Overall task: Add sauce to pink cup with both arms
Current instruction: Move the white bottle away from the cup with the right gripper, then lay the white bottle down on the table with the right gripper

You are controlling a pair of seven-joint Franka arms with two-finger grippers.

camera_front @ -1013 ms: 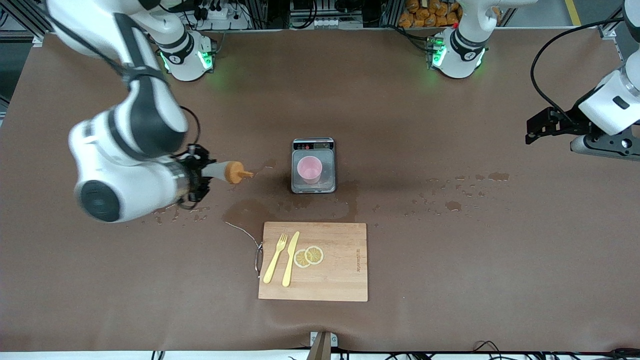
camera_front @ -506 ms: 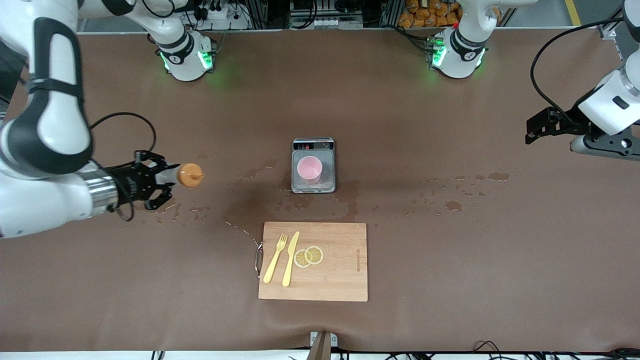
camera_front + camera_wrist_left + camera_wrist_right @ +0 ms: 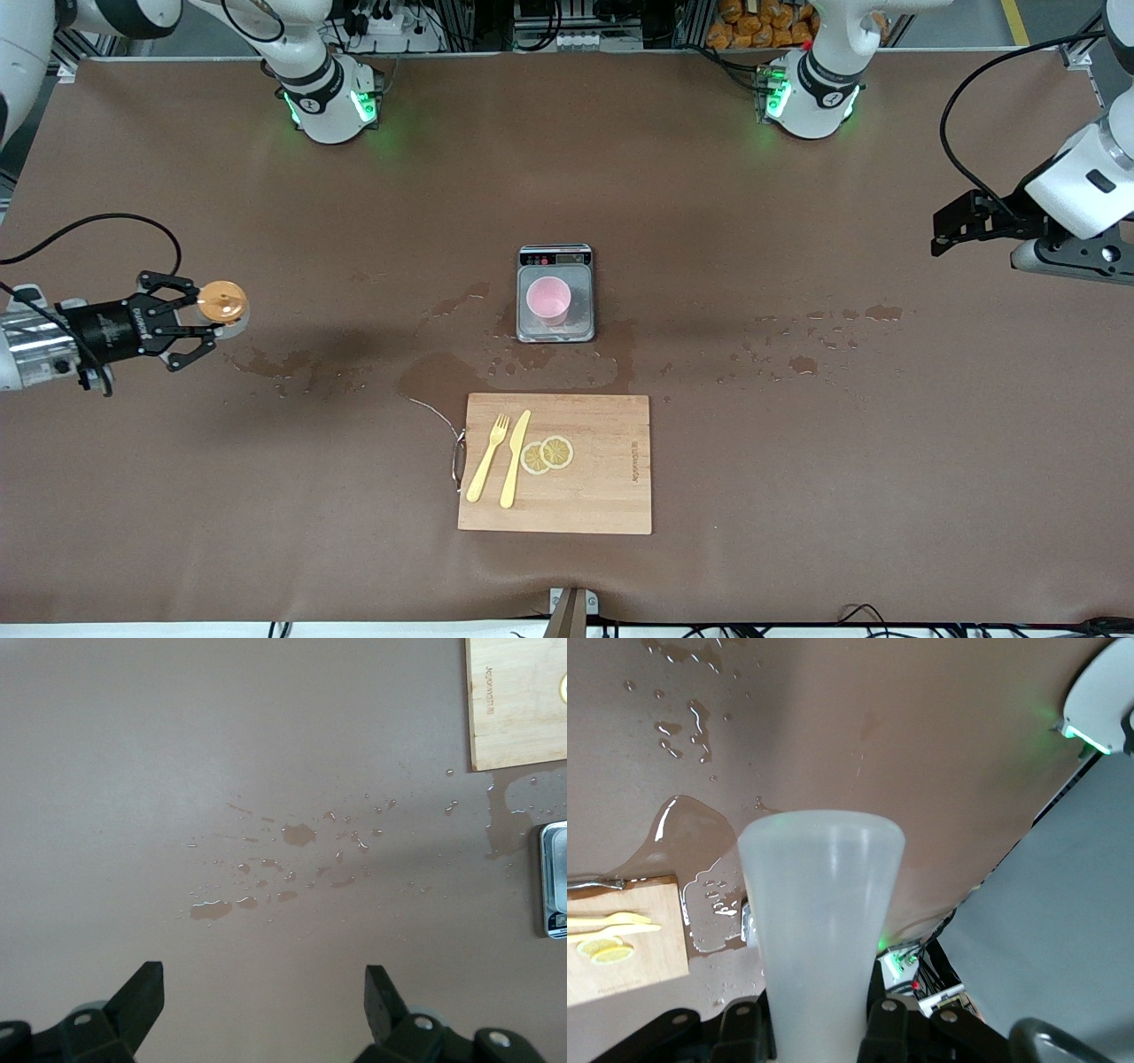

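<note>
The pink cup (image 3: 549,299) stands upright on a small grey scale (image 3: 555,334) at mid table. My right gripper (image 3: 199,319) is shut on the sauce bottle (image 3: 220,301) over the right arm's end of the table, well apart from the cup. The bottle's orange cap faces up toward the front camera. In the right wrist view the translucent bottle body (image 3: 819,921) sits between the fingers of the right gripper (image 3: 815,1032), and the cap is hidden. My left gripper (image 3: 952,232) waits open and empty over the left arm's end, with its jaws wide apart (image 3: 263,979).
A wooden cutting board (image 3: 602,496) with a yellow fork (image 3: 487,458), a yellow knife (image 3: 514,459) and lemon slices (image 3: 547,455) lies nearer to the front camera than the scale. Wet puddles (image 3: 443,372) and droplets (image 3: 802,363) spread over the brown table cover.
The right arm has swung away from the scale toward its end of the table with the bottle. The bottle has turned from nozzle pointing at the cup to cap up. The left arm has not moved.
</note>
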